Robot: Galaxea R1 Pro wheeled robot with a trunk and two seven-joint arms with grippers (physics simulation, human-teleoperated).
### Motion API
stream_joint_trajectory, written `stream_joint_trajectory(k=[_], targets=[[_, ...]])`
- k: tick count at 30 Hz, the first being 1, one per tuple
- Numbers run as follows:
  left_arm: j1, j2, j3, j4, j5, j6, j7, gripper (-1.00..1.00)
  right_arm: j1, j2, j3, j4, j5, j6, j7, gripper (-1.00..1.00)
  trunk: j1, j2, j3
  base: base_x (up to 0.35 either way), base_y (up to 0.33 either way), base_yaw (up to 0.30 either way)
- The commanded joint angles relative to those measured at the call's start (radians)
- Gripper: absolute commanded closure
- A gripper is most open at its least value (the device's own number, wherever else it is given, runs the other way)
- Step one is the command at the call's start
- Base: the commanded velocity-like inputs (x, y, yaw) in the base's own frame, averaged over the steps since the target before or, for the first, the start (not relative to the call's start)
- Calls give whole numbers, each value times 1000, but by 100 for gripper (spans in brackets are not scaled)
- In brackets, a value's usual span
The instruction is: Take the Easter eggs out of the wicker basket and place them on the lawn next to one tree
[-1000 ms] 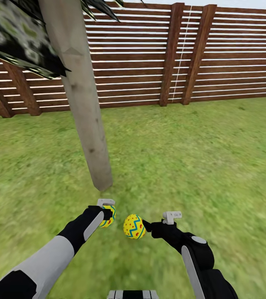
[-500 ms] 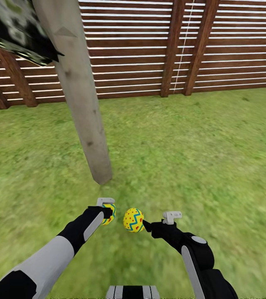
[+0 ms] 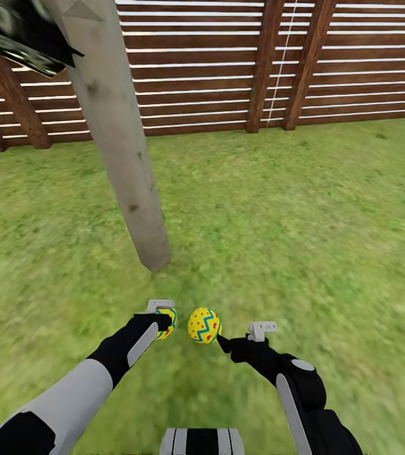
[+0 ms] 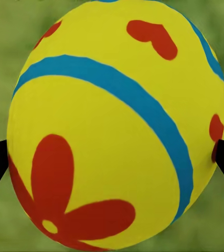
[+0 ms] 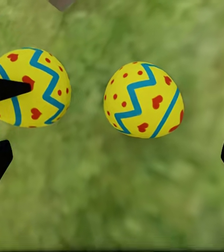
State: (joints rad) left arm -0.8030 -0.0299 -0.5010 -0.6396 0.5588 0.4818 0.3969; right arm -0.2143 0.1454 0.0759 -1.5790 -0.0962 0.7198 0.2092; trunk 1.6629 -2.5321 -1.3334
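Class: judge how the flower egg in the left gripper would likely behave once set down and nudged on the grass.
The flower egg is smooth and rounded, so it would probably roll, though the lawn looks flat and may slow it. Its glossy shell looks rigid and perhaps slippery; the left gripper pinches it only at the sides.

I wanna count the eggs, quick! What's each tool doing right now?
Left tool: closed on the glossy yellow egg with a red flower.
Right tool: open, holding nothing.

brown slatted wooden fence (image 3: pixel 227 69), thicker upright fence posts (image 3: pixel 262 63)
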Motion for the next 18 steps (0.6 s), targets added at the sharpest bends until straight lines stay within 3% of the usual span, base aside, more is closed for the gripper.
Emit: stream_joint_trajectory(k=[1,4,6,8,18], targets=[[-1,1,-5,-2,10,-3,10,100,0,0,-1,-1,-10,6,-2,-100,0,-1,-5,0,0,0],[-1,1,-5,-5,-10,-8,10,100,0,0,-1,-1,-10,6,-3,-100,2,-1,-16,0,0,0],[-1,0,-4,-6,-72,-30,10,100,0,0,-1,-1,-10,6,-3,-100,2,-2,-24,0,0,0],[-1,-1,-3,-6,-101,-44,10,100,0,0,-1,-1,-10,6,-2,-100,3,-2,-32,0,0,0],[-2,-1,-4,-6,-115,-50,-14,100,0,0,-1,-1,-10,6,-3,-100,8,-5,-70,0,0,0]])
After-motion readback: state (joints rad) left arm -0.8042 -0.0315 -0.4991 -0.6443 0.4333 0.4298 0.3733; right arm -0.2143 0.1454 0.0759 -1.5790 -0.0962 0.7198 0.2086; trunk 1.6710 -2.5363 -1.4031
